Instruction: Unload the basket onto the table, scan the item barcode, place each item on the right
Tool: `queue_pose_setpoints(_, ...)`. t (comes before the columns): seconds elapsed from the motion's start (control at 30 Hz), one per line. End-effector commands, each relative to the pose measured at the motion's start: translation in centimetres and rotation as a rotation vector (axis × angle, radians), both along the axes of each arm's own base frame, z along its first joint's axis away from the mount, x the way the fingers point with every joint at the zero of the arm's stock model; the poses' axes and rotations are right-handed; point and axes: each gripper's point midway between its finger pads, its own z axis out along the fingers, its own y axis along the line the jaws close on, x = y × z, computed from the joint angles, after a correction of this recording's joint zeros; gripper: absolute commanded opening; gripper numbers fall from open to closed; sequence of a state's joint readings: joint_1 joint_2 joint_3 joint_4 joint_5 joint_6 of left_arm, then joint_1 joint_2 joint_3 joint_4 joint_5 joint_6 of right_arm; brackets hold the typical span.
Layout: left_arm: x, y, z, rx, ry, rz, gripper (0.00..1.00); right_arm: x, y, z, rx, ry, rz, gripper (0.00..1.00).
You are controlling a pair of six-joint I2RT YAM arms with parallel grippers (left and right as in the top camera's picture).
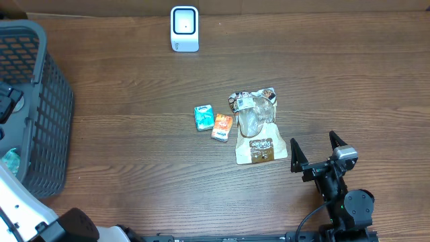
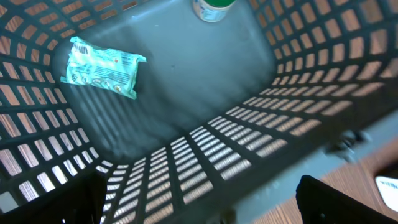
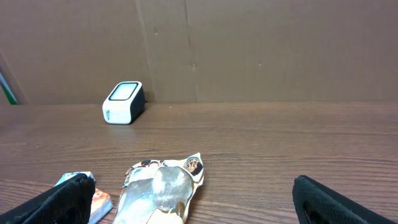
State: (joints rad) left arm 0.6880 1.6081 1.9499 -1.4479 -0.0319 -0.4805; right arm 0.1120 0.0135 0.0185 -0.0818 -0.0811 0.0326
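At centre, the snack bag lies flat — long axis near-to-far.

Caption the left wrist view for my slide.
Open left fingers above a basket holding a green packet and a container.

On your far left, a dark grey slatted basket stands on the brown wood-grain surface. Look down into it from the left wrist view and you see its lattice walls and smooth grey floor. A pale green wrapped packet lies flat near one corner. A round white container with a green top sits at the far edge, partly cut off. Beyond the surface you face a plain brown cardboard wall.
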Motion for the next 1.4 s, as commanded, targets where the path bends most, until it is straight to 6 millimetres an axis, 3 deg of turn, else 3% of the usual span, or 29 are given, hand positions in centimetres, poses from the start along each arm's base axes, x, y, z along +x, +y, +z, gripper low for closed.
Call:
queue_pose_setpoints(0.0, -0.3, 1.5, -1.3, -0.015, 0.034, 0.051, 1.0, 0.0, 0.0, -0.2, -0.003, -0.006, 0.002, 1.0)
queue_pose_setpoints(0.17, -0.5, 3.1, -4.1, -0.066, 0.1, 0.087, 1.0, 0.0, 0.0, -0.1, -0.003, -0.006, 0.002, 1.0)
queue_pose_setpoints(0.43, -2.5, 5.8, -10.7, -0.104, 0.224, 0.17, 1.0, 0.0, 0.0, -0.2, -0.003, -0.006, 0.002, 1.0)
queue_pose_setpoints(0.63, -4.4, 8.1, -15.3, -0.008, 0.348, 0.2, 0.98, 0.0, 0.0, -0.2, -0.003, -0.006, 0.002, 1.0)
queue_pose_setpoints(0.73, -4.2, 8.9, -17.7, 0.011, 0.379, 0.172, 0.98, 0.0, 0.0, -0.2, -0.003, -0.006, 0.002, 1.0)
queue_pose_setpoints(1.1, -4.6, 10.7, -22.7, 0.016, 0.515, 0.16, 0.91, 0.0, 0.0, -0.2, -0.003, -0.006, 0.002, 1.0)
queue_pose_setpoints(1.37, -4.3, 11.7, -24.0, 0.052, 0.545, 0.152, 0.89, 0.0, 0.0, -0.2, -0.003, -0.006, 0.002, 1.0)
